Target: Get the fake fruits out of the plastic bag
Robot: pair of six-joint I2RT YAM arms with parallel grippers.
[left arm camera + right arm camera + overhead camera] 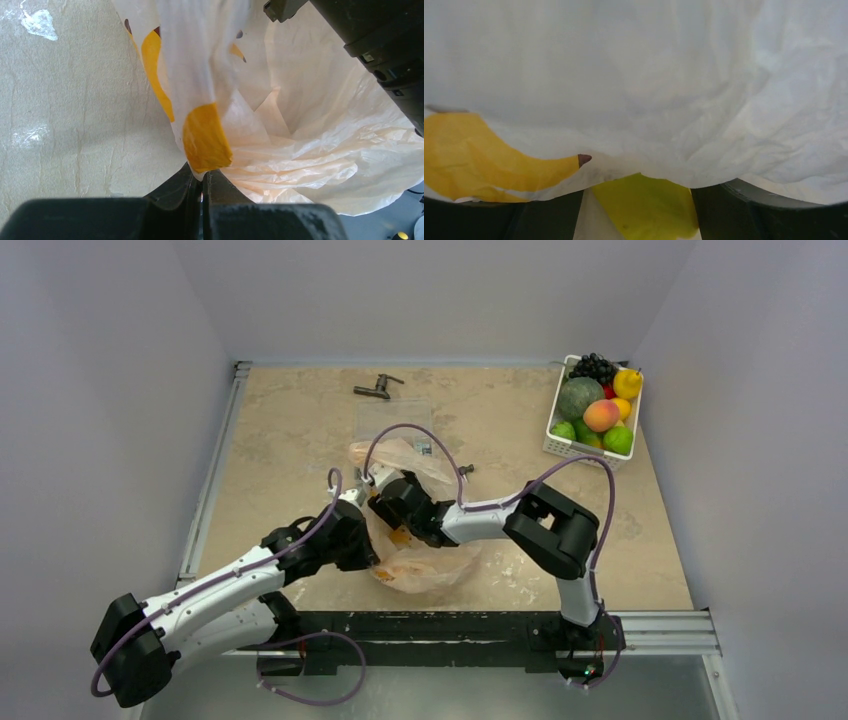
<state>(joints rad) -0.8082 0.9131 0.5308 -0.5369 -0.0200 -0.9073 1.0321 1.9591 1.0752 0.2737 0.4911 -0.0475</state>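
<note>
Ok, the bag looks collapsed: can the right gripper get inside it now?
Doubtful. The left gripper pinches the plastic bag, but film drapes over the right gripper, fingers spread; only a yellow-green patch shows between them, fruit or print unclear.

Lighting: bright, even, diffuse from overhead; shadows soft and faint. Glare: mild sheen on table (75, 100). Focus: overhead view sharp; wrist views soft, plastic bag (634, 75) blurred, washed pale.
</note>
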